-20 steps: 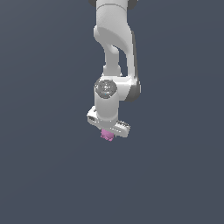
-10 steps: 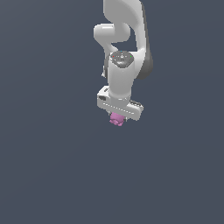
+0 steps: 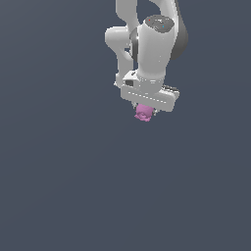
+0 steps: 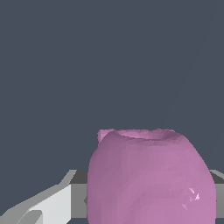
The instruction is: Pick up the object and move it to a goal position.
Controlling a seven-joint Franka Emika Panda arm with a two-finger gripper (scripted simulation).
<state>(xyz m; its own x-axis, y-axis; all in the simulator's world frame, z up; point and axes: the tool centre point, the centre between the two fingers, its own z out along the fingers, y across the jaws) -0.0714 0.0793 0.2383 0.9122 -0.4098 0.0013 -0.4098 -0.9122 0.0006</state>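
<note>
- The object (image 3: pixel 142 113), a small pink-magenta lump with little bumps, hangs just under the white hand (image 3: pixel 145 111) in the upper middle of the exterior view, a little toward that view's right.
- The hand is clamped on the object: its upper part sits tucked between the fingers, and only its lower, knobbly part shows below the hand's wide pale crossbar.
- In the wrist view the object (image 4: pixel 151 177) fills much of the picture as a rounded pink mass with a flatter rim on its far side and a small nub at one edge.
- A pale grey finger (image 4: pixel 48 205) of the hand shows beside it there, touching or just beside its flank; the other finger shows partly at the right edge.
- The white arm (image 3: pixel 156 46) rises from the hand to the upper edge of the exterior view, its dark joint band turned toward that view's right.
- All around lies a plain dark blue-grey backdrop (image 3: pixel 59 186), with the object clear of any surface that can be seen.
</note>
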